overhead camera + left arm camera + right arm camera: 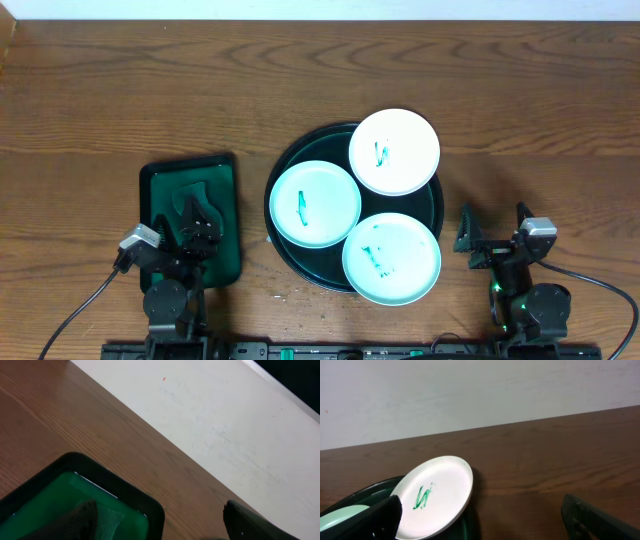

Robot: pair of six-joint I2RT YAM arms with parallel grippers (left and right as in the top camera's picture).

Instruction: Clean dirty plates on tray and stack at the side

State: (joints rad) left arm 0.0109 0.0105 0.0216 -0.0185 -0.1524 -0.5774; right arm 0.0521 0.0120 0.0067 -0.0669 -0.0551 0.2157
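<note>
The round dark tray (pixel 283 178) holds three plates, each with a green smear: a white plate (pixel 395 150) at the upper right, a mint plate (pixel 315 204) at the left, a mint plate (pixel 392 258) at the front right. My left gripper (pixel 195 222) is open over the rectangular green tray (pixel 228 215). My right gripper (pixel 494 232) is open and empty, right of the round tray. The white plate (pixel 437 492) and the tray rim (pixel 365 491) also show in the right wrist view, ahead of my right gripper (pixel 482 522). My left gripper (pixel 165 527) points at bare wood.
The rectangular tray (pixel 142 502) holds a dark cloth or sponge (pixel 190 195), also in the left wrist view (pixel 80 519). Wooden table (pixel 320 80) stretches behind, ending at a white wall (pixel 470 395). Cables run from both grippers toward the front edge.
</note>
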